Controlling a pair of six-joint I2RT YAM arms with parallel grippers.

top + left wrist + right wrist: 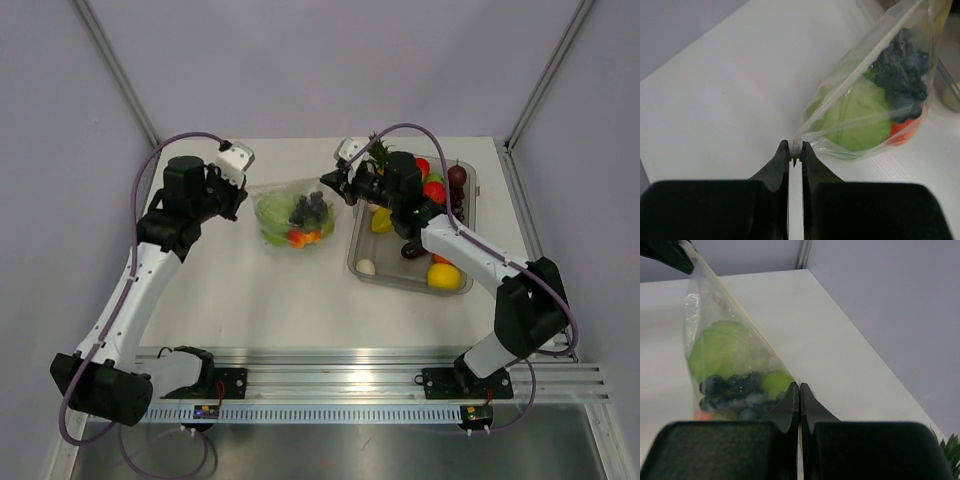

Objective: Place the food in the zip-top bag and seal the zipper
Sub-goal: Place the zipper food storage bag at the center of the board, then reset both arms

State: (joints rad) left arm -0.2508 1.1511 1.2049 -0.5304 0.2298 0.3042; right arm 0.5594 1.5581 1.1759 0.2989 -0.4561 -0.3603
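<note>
2 claws, left claw (795, 150) and right claw (799, 390), are clamped on the zipper (865, 65) ends of the filled zip-top bag (292, 212) held above the bench (250, 290); we judge sealing is in hand, next needing a press along it.

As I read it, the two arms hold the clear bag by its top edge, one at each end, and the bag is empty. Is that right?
Not quite: the bag is not empty. It holds a green cabbage, dark grapes and a red piece, as the left wrist view shows. The rest is right.
</note>
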